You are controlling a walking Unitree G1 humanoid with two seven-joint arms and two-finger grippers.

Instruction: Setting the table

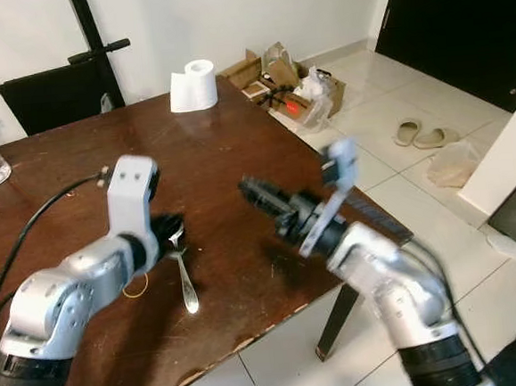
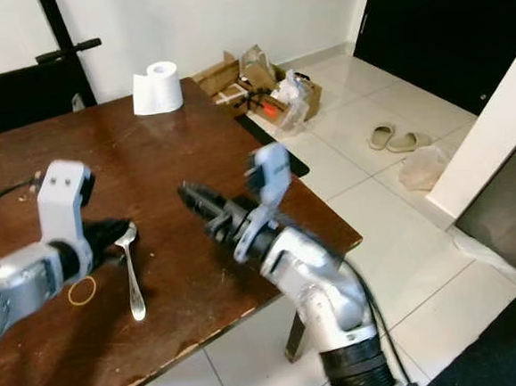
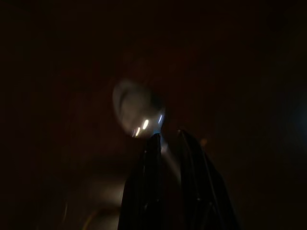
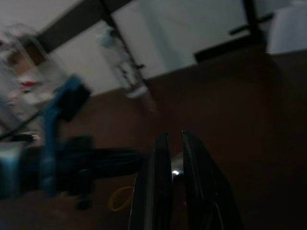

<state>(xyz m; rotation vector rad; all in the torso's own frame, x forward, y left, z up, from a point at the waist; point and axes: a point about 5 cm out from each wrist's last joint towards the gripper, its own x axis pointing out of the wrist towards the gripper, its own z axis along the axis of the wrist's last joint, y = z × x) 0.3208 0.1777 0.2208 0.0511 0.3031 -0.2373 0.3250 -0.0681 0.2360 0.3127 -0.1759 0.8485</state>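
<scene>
Left eye view: the spoon (image 1: pixel 183 272) lies flat on the brown tabletop (image 1: pixel 210 152), its bowl right at the tips of the left end effector (image 1: pixel 169 232), handle running away toward the table's near edge. Its fingers (image 3: pixel 148 182) stand nearly together beside the spoon's neck; whether they pinch it, I cannot tell. The right end effector (image 1: pixel 251 190) hovers nearby, fingers close together, holding nothing.

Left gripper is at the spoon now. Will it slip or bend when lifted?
The spoon looks like polished metal: probably stiff, light, and slippery between the left gripper fingers. It lies flat on the table, so getting a hold may be tricky.
</scene>
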